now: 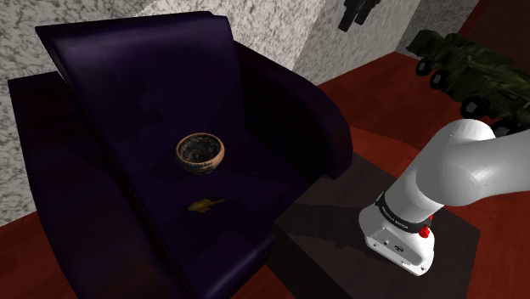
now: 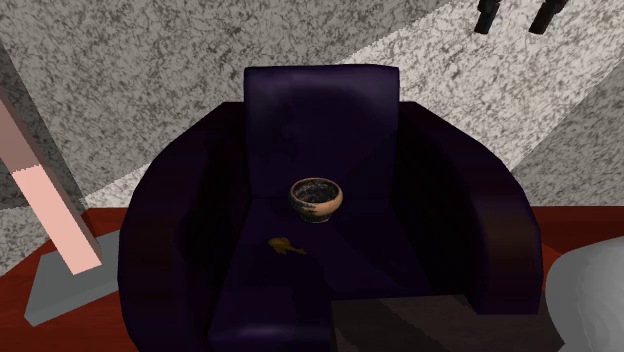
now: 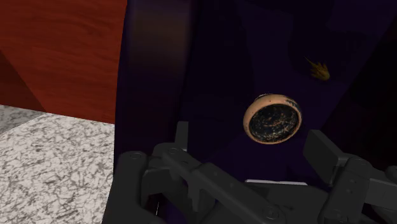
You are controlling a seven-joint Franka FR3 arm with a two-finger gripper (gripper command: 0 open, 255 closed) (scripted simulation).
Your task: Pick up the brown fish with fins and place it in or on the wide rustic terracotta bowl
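Claw [image 2: 517,12]: fingers stood apart with nothing between them, released and empty. It hung high above the armchair [image 1: 127,102], well clear of everything on the seat. Judged a starting posture, kept high so that both task items sat in the hand camera's sight before any descent.

Brown fish [image 1: 205,204]: lay flat on the dark seat cushion, far below the claw and untouched. From the claw's own line of sight it sat beyond the bowl [image 3: 272,118], off toward one finger's side. It lay near the bowl but apart from it, so the pick had not yet begun.

Bowl: upright on the seat, mouth open upward, dark speckled inside with a paler rim. Judged ready to receive.

Appearance of the fish: small, thin, golden-brown, with short pointed fins fanning from the body. Judged a low, narrow target on a soft cushion, calling for a deep, well-centred approach.
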